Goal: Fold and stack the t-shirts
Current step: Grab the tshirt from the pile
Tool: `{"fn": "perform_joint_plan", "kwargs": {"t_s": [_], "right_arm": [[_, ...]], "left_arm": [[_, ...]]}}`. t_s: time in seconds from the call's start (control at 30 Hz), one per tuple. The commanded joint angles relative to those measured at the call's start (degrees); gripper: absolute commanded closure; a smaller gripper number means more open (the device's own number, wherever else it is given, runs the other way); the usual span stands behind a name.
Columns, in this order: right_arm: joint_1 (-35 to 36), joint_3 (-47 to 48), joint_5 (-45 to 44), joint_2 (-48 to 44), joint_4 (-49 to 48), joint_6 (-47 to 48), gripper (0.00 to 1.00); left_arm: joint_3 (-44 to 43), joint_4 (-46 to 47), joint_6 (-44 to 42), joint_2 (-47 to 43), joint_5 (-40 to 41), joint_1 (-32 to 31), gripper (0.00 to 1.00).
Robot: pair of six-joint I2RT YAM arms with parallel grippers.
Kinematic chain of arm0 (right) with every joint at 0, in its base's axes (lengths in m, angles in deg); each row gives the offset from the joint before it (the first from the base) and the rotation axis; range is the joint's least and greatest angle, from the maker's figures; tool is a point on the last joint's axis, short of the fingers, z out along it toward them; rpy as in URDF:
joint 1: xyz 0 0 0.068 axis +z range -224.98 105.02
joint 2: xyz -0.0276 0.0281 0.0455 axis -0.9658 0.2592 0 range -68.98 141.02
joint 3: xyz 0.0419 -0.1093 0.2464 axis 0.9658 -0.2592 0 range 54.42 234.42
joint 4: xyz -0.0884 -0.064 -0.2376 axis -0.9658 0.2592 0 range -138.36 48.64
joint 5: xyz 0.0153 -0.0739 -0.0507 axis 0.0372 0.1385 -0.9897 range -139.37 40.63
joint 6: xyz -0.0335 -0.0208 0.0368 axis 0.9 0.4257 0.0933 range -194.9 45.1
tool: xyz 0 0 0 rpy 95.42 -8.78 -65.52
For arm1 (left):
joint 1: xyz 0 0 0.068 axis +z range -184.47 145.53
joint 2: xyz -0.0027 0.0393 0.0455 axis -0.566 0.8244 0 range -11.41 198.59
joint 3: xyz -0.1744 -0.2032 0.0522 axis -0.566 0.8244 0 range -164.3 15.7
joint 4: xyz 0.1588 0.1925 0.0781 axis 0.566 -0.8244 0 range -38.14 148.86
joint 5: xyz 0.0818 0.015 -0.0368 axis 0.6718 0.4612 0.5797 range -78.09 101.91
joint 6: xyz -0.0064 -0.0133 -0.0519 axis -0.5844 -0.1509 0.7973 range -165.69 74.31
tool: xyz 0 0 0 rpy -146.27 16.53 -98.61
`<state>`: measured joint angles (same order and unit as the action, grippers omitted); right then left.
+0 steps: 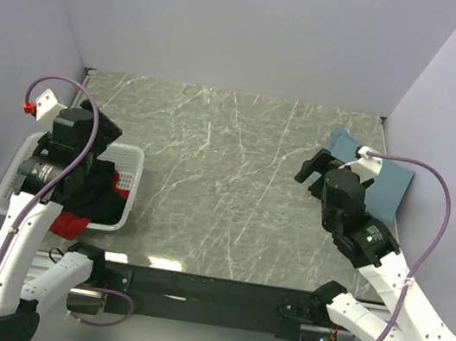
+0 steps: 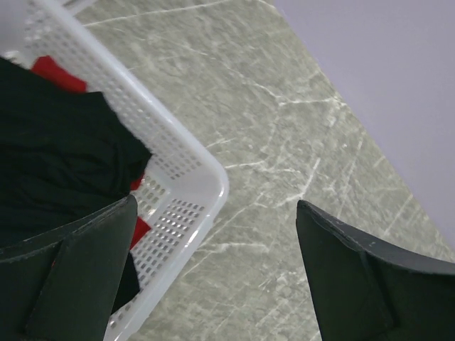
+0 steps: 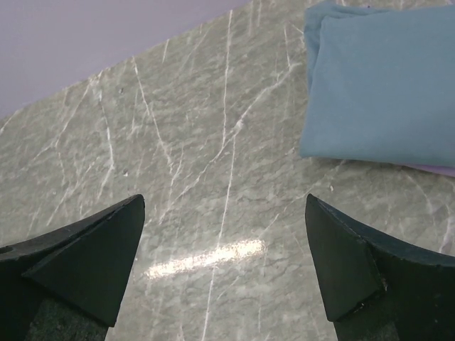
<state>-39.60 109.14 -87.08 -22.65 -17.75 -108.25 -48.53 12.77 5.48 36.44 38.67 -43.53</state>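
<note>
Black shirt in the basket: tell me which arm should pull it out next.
Left. The left gripper, open, hangs at the basket, right beside the black shirt. The right gripper, also open, is across the table next to the folded blue shirt, far from the basket.

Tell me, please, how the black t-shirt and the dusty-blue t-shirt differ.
The black t-shirt lies bunched up in the white basket; the dusty-blue t-shirt lies folded flat on the table. The black one partly covers a red shirt; the blue one has a purple shirt under it. Both are cloth shirts.
</note>
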Motion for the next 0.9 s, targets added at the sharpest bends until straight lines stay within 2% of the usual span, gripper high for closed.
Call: {"fn": "perform_joint_plan", "kwargs": {"t_s": [0.0, 0.2, 0.37, 0.47, 0.5, 0.57, 0.73, 0.87], "right_arm": [[-0.57, 0.39, 0.09, 1.83, -3.36, 0.47, 0.00], [-3.11, 3.46, 5.36, 6.83, -3.98, 0.30, 0.00], [-8.30, 7.07, 16.96, 10.01, -3.19, -0.41, 0.00], [-12.60, 6.98, 23.20, 10.63, -3.71, -1.55, 0.00], [-14.96, 6.72, 25.13, 10.63, -4.33, -1.90, 0.00], [-17.17, 5.67, 29.43, 10.71, -5.20, -2.60, 0.00], [-21.22, 4.43, 34.10, 12.12, -7.49, -2.26, 0.00], [-21.75, 5.31, 34.90, 13.87, -7.93, -1.20, 0.00]], "left_arm": [[-4.23, -5.50, 3.92, -0.58, 4.87, -0.17, 0.01], [-4.86, -12.53, 5.51, 0.83, 7.51, -0.17, 0.01], [-0.65, -12.54, 2.71, 3.11, 6.29, 1.06, 0.01], [0.85, -12.19, -1.59, 5.75, 2.17, 6.75, 0.00], [1.29, -11.84, -4.57, 6.28, -0.63, 11.56, 0.01], [1.91, -12.10, -6.43, 7.69, -1.36, 17.37, 0.01], [5.86, -7.80, -9.51, 8.74, -2.50, 20.48, 0.01], [6.65, -6.21, -10.40, 13.21, -5.74, 22.06, 0.01]]}}
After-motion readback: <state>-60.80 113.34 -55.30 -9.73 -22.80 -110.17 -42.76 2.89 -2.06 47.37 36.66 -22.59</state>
